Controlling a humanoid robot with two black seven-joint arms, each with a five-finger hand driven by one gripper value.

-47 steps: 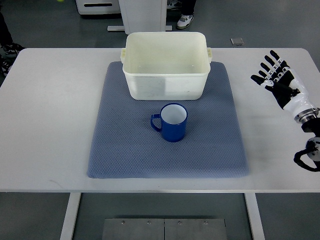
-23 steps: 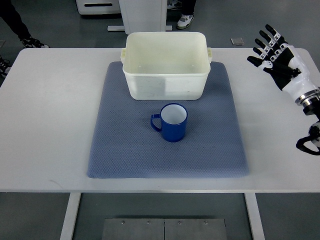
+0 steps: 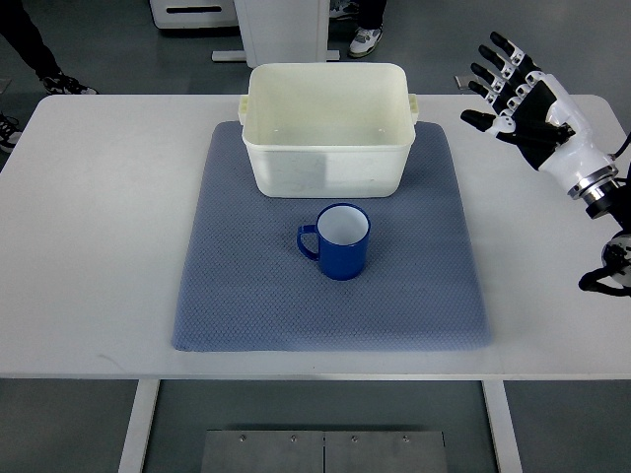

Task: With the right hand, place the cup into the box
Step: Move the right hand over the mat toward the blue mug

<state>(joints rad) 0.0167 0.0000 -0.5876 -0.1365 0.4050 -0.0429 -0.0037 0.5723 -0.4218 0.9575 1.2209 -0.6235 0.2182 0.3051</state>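
A blue cup [image 3: 338, 241] with a white inside stands upright on the blue-grey mat [image 3: 246, 286], handle to the left. A cream plastic box [image 3: 327, 133] stands empty at the mat's far edge, just behind the cup. My right hand [image 3: 511, 91] hovers above the table's far right part, to the right of the box, fingers spread and holding nothing. It is well apart from the cup. The left arm is out of view.
The mat lies on a white table [image 3: 89, 227]. A small dark object [image 3: 467, 81] lies on the floor behind the table near my right hand. A person's feet [image 3: 364, 39] and a cabinet base show beyond the far edge.
My right hand has risen and moved left and away from me, toward the box's right side. The cup and box have not moved.
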